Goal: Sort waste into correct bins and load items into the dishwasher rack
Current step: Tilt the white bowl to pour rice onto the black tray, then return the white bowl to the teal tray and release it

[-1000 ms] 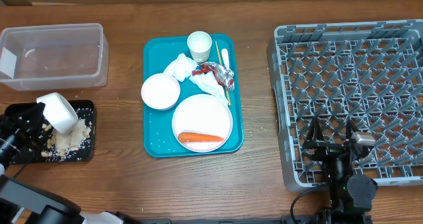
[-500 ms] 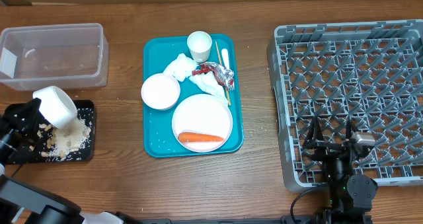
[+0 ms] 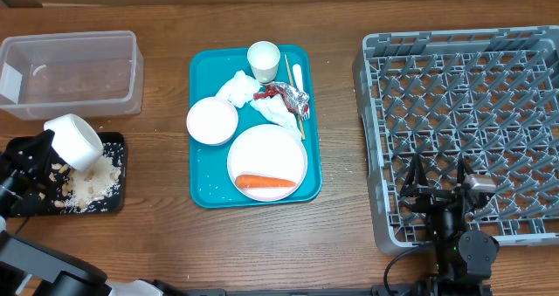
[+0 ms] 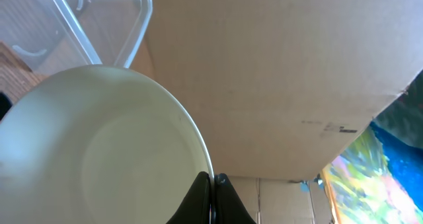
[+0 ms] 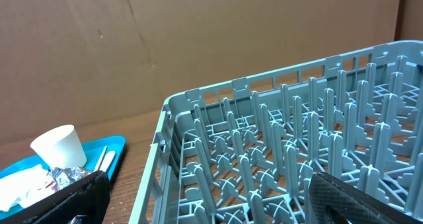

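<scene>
Grips white bowl [image 3: 74, 141] by the rim with closed left gripper [image 4: 213, 183], tilted over black tray [image 3: 120, 149] at left edge of table [image 3: 157, 235], so scraps [image 3: 87, 187] fall in. Holds right gripper [image 3: 441, 189] wide open above near edge of dishwasher rack [image 3: 454, 69].

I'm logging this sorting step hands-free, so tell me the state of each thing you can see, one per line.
held bowl, tipped over the black tray
left fingers, shut on that bowl's rim
black tray, holds beige scraps
clear tub, looks empty
dishwasher rack, empty
right fingers, open, over the rack's near edge
plate, on teal tray, carrot on it
small bowl, empty, on the tray
cup, upright
</scene>
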### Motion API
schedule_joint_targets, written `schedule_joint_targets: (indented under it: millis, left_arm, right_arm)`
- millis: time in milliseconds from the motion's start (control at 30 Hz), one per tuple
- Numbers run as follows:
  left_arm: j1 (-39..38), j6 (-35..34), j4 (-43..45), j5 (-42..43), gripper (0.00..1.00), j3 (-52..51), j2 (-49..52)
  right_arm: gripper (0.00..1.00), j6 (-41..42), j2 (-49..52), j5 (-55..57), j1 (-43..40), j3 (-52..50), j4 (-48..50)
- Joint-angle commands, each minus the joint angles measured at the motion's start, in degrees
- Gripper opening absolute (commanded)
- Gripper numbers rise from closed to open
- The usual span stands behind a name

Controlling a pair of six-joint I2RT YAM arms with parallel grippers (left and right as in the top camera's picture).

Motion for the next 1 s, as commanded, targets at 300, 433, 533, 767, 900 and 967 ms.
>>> schedule_joint_targets:
  millis: [300,433,533,767,900,967]
  left_arm:
    - [-2.2,-1.4,1.4,-2.0,0.04,-0.1,-4.9]
    - [-2.0,-3.6,1.9,-5.9,0.04,-0.1,-6.5]
    - [-2.4,-3.5,2.0,-4.3,0.04,-0.1,-6.7]
    - [-8.5,-2.7,5.5,-7.0,0.04,0.7,-10.0]
    - [-17.2,-2.7,6.5,-13.2,0.04,3.9,-13.7]
    - [-23.0,-2.6,6.4,-18.2,0.04,6.0,-14.7]
  right_arm:
    - [1.00,0.2,-0.5,0.4,-0.1,-0.6,0.5]
    - [1.00,0.2,-0.5,0.4,-0.1,-0.6,0.5]
    - [1.00,0.2,-0.5,0.4,-0.1,-0.6,0.5]
    - [1.00,0.2,-0.5,0.4,-0.1,-0.6,0.5]
    - [1.00,0.2,-0.5,0.4,-0.1,-0.6,0.5]
    - [1.00,0.2,-0.5,0.4,-0.1,-0.6,0.5]
